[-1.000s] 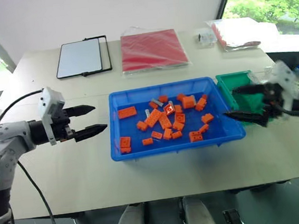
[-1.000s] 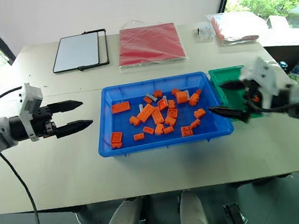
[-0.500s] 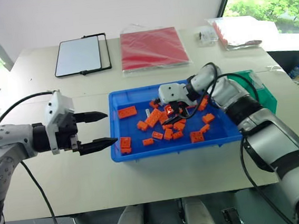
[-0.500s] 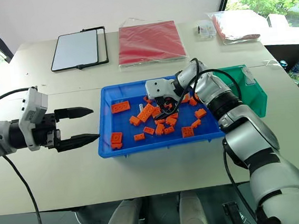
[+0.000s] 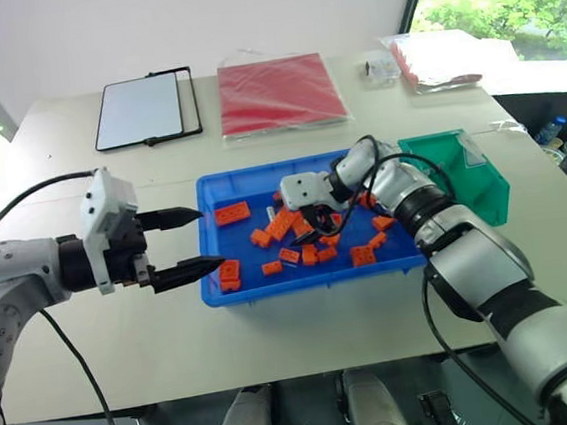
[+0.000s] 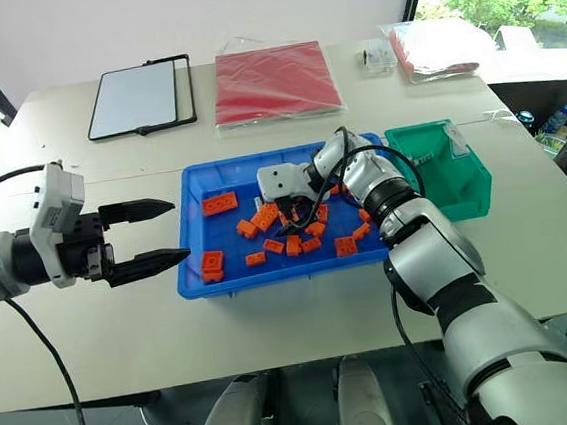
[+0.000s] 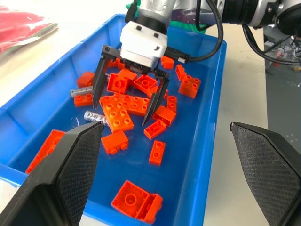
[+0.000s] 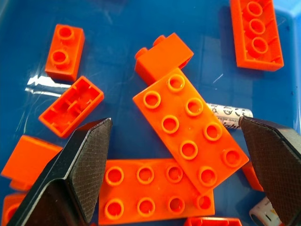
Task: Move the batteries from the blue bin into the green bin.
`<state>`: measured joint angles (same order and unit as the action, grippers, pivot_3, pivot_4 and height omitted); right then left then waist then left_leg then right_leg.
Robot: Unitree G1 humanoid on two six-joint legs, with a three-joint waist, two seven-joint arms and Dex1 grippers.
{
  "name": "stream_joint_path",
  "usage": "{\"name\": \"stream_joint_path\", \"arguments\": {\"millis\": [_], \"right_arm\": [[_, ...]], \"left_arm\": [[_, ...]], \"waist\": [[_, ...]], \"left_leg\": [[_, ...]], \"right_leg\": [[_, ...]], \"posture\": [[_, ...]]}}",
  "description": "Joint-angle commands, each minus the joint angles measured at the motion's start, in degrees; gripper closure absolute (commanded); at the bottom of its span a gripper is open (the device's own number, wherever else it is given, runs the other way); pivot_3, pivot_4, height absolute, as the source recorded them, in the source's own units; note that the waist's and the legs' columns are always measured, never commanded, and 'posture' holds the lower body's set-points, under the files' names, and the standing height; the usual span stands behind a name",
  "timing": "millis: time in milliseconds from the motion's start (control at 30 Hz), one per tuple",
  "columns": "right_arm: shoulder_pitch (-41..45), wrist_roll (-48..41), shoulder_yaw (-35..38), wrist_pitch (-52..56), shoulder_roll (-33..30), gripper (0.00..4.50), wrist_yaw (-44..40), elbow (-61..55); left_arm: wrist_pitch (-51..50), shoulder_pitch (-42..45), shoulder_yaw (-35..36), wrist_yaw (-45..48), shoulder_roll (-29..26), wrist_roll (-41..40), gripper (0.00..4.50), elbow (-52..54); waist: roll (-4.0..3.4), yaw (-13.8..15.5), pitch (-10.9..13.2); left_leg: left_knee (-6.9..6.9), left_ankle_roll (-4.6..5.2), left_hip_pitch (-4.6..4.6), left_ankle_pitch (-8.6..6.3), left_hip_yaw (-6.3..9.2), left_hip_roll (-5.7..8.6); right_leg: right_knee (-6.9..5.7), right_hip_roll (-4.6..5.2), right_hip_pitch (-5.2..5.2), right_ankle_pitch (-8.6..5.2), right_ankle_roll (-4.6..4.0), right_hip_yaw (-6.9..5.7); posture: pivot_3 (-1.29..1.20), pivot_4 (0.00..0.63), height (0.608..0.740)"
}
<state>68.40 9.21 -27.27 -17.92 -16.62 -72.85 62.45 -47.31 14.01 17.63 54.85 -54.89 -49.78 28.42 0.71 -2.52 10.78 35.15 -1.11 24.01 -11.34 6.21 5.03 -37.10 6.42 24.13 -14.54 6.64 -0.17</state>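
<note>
Hovering inside the wide, shallow bright-blue plastic bin (image 5: 218,289), the right gripper (image 7: 126,101) has its two black fingers spread wide and empty, straddling a heap of orange toy bricks (image 7: 123,107). One thin silver-grey battery (image 7: 93,116) lies on the bin floor just beside the nearer fingertip, partly under a brick; a second battery (image 7: 77,92) lies near it, apparently clear of the fingers. The left gripper (image 5: 188,245) is parted, empty, outside the bin's left wall. The smaller, deeper green plastic bin (image 5: 482,188) sits just beside the blue one's right end.
</note>
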Motion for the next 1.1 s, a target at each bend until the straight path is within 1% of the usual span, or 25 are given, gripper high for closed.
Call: {"name": "stream_joint_path", "arguments": {"millis": [33,100,133,200,300,400,500,567,667,767,833,1000,1100], "right_arm": [[2.87,0.60,2.29,-0.46,1.09,0.06,1.58,0.80],[2.94,1.20,2.57,-0.50,1.21,0.06,1.55,1.58],[2.98,1.39,2.72,-0.51,1.23,0.30,1.52,1.84],[3.06,1.35,3.22,-0.37,1.26,0.89,1.40,2.04],[2.85,0.64,4.32,0.62,1.31,2.28,0.57,1.09],[2.20,-0.76,5.81,2.30,1.36,2.28,-1.71,-1.20],[0.56,-2.95,7.26,5.65,1.67,2.28,-4.33,-6.73],[-2.11,-4.79,7.52,10.50,2.91,2.28,-5.55,-13.96],[-7.53,-6.17,6.24,18.15,5.48,2.28,-4.82,-25.64],[-11.14,-5.19,4.64,21.52,5.78,2.28,-3.65,-32.39],[-11.12,-4.82,4.75,23.02,5.25,2.28,-2.42,-32.81],[-5.93,-5.13,7.10,22.53,3.10,2.28,1.28,-25.56],[-4.28,-4.68,7.12,21.54,1.88,1.50,1.53,-21.86]], "left_arm": [[0.71,1.68,0.16,-0.45,0.19,-0.90,0.00,0.57],[0.77,2.55,-0.13,-0.51,0.34,-0.98,0.00,-0.11],[0.84,2.77,-0.22,-0.46,0.37,-0.93,0.00,-0.31],[1.10,3.22,-0.56,-0.31,0.44,-0.63,0.00,-0.82],[1.39,3.67,-0.94,-0.18,0.56,-0.47,0.00,-1.31],[1.65,3.96,-1.20,-0.02,0.66,-0.33,0.00,-1.78],[2.24,3.94,-1.52,0.37,0.66,0.28,0.00,-2.33],[2.52,4.14,-1.68,0.72,0.56,0.53,0.00,-2.74],[2.80,4.95,-2.18,1.02,0.45,0.75,0.00,-3.46],[2.88,5.81,-2.81,1.17,0.35,0.99,0.00,-3.83],[2.65,6.24,-2.85,1.31,0.20,0.96,0.00,-3.97],[2.88,6.02,-2.71,2.09,-0.16,1.43,0.00,-4.42],[3.17,6.27,-3.04,2.03,0.31,2.00,0.00,-4.80]], "waist": [[0.00,-0.01,0.00],[0.00,-0.02,0.00],[0.00,-0.03,0.00],[0.00,-0.03,0.00],[0.00,-0.03,0.00],[0.00,-0.03,0.00],[-0.01,-0.04,0.00],[0.00,-0.04,0.00],[-0.01,-0.08,0.00],[-0.01,0.01,0.00],[-0.01,0.16,0.00],[-0.01,0.13,0.00],[0.00,0.03,0.00]], "left_leg": [[0.00,0.00,0.00,0.00,0.00,0.00],[0.00,-0.01,0.00,0.01,-0.01,0.00],[0.00,-0.02,0.00,0.01,-0.01,0.00],[0.00,-0.02,0.00,0.01,-0.01,0.00],[-0.01,-0.02,0.00,0.01,-0.01,0.00],[0.00,-0.02,0.00,0.01,-0.01,0.00],[-0.01,-0.02,0.01,0.01,-0.02,0.00],[-0.01,-0.02,0.01,0.01,-0.02,-0.01],[-0.01,-0.01,0.01,0.01,-0.01,-0.02],[-0.01,-0.01,0.02,0.01,-0.01,-0.02],[0.01,-0.02,0.04,0.01,-0.02,0.00],[0.06,-0.02,0.04,0.02,-0.02,0.02],[0.00,-0.02,0.04,0.03,-0.03,0.00]], "right_leg": [[-0.01,0.00,0.01,0.00,0.00,0.00],[-0.02,-0.01,0.03,0.00,-0.01,0.01],[-0.02,-0.01,0.03,0.00,-0.01,0.01],[-0.02,-0.01,0.03,0.00,-0.01,0.02],[-0.03,-0.01,0.04,0.00,-0.01,0.02],[-0.03,-0.01,0.04,0.00,-0.01,0.02],[-0.05,-0.01,0.07,0.00,-0.01,0.02],[-0.06,-0.02,0.08,0.00,-0.01,0.03],[-0.10,-0.02,0.10,0.00,-0.01,0.03],[-0.15,-0.03,0.16,0.00,-0.01,0.05],[-0.14,0.00,0.16,0.00,-0.01,0.05],[-0.12,0.01,0.10,0.00,-0.01,0.04],[-0.12,0.00,0.14,0.00,-0.01,0.04]], "posture": [[0.00,0.150,0.731],[0.00,0.150,0.731],[0.00,0.150,0.731],[0.00,0.150,0.731],[0.00,0.150,0.731],[0.00,0.150,0.731],[0.00,0.150,0.731],[0.00,0.150,0.731],[0.00,0.150,0.731],[0.00,0.150,0.731],[0.00,0.150,0.731],[0.00,0.150,0.731],[0.00,0.150,0.731]]}}
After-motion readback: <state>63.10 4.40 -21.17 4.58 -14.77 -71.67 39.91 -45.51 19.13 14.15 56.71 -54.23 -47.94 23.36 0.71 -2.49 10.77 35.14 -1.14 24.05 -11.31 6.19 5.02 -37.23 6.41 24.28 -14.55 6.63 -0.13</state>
